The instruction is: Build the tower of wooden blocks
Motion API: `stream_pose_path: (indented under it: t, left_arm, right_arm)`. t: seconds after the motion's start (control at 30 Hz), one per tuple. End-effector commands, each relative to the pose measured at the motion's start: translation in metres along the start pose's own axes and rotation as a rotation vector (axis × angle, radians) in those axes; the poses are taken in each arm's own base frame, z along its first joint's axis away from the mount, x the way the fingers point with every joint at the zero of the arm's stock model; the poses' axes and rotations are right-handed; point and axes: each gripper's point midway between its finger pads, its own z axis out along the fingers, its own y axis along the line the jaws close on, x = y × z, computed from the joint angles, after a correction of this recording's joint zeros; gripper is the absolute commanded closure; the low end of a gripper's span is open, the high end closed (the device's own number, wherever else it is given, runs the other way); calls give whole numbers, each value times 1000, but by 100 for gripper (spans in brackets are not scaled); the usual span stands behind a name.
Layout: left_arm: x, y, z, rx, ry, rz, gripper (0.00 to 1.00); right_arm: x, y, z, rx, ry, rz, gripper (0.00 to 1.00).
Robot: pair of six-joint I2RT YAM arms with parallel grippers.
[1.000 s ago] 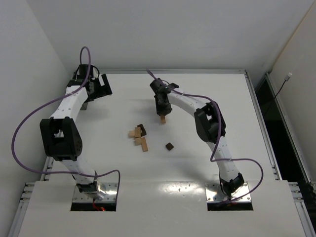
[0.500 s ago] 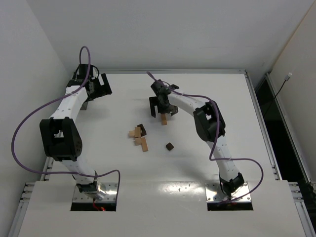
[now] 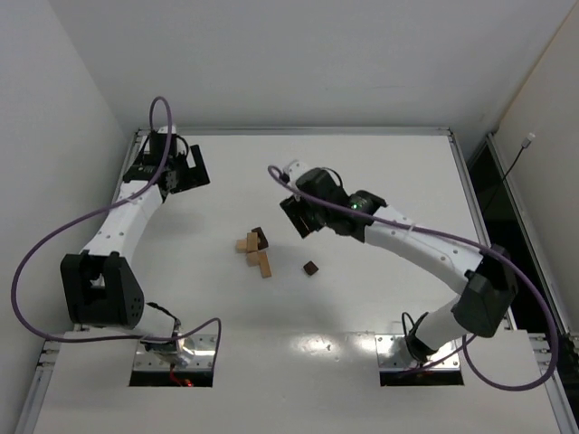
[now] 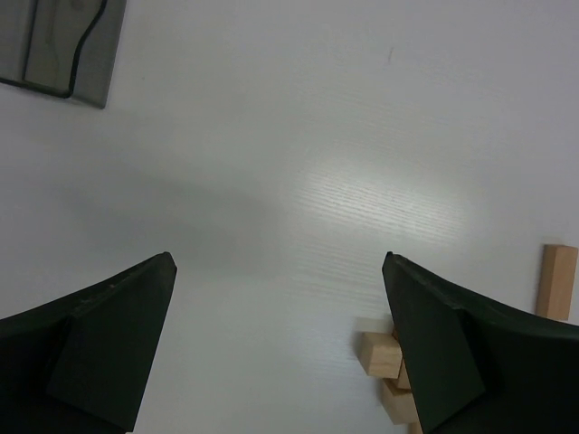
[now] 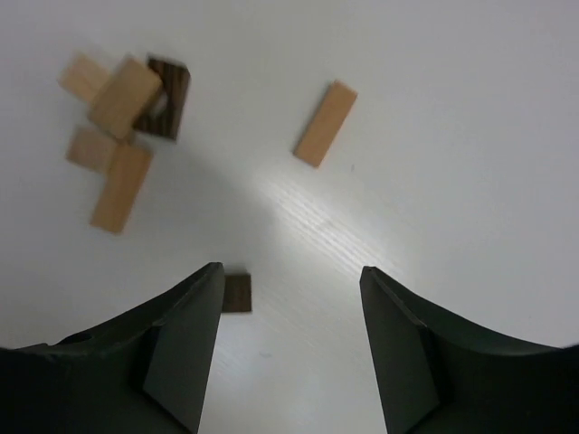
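Observation:
A low cluster of tan blocks and one dark brown block (image 3: 255, 250) lies at the table's middle; it also shows in the right wrist view (image 5: 122, 99) and partly in the left wrist view (image 4: 380, 353). A lone tan bar (image 5: 325, 124) lies flat on the table, also in the left wrist view (image 4: 556, 280); my right gripper hides it in the top view. A small dark cube (image 3: 310, 268) lies apart (image 5: 237, 293). My right gripper (image 3: 298, 220) (image 5: 289, 268) is open and empty, raised above the table. My left gripper (image 3: 185, 178) (image 4: 279, 258) is open and empty at the far left.
The white table (image 3: 407, 181) has a raised rim at the back and sides, with walls close behind and at the left. A grey open box sits by the far left corner.
My right gripper opened, left the tan bar on the table and rose, its arm swinging out to the right. My left arm shifted slightly. The blocks stayed put.

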Motion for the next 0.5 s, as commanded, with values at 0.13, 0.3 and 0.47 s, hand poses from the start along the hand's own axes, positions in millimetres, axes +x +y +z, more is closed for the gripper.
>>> stream_pose_path:
  t: [0.13, 0.3, 0.47]
  left_arm:
    - [-11, -3, -39, -7, -147, 24, 2]
    - [-17, 12, -52, -62, -214, -28, 2]
    - [40, -25, -59, 190, -47, 47, 6]
  right_arm:
    - [56, -15, 9, -43, 51, -352, 45]
    - [59, 38, 11, -221, 260, -77, 37]
    - [56, 37, 30, -148, 241, -27, 44]
